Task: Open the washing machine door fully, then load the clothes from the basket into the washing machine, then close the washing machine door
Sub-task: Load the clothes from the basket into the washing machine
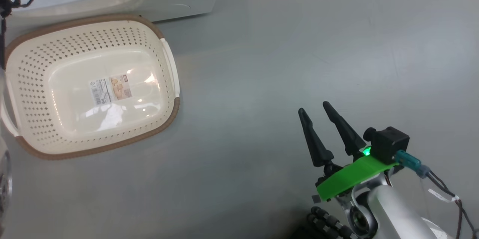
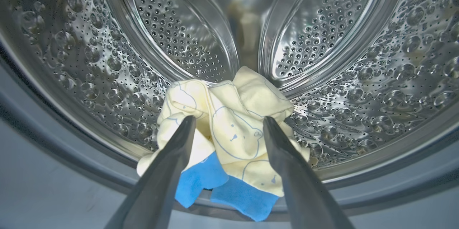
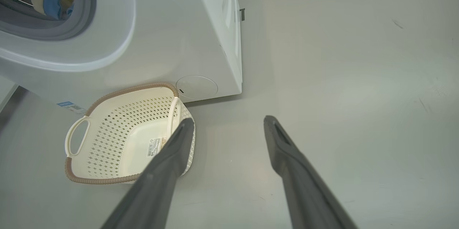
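Glossy plastic basket (image 1: pixel 164 40); soft cloth clothes (image 2: pixel 236 128).

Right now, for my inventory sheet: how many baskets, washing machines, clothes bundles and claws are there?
Basket: 1
Washing machine: 1
Clothes bundle: 1
Claws: 2 (left claw, right claw)
Total: 5

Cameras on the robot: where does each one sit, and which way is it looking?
Head view: sits on the robot's head, looks down at the floor and the basket; the right gripper and its pale forearm show.
Left wrist view: sits on the left wrist, looks into the steel drum at the clothes; the open left gripper shows.
Right wrist view: sits on the right wrist, looks down at the washing machine and floor; the open right gripper shows.
Shared: head and right wrist views both show the empty basket.
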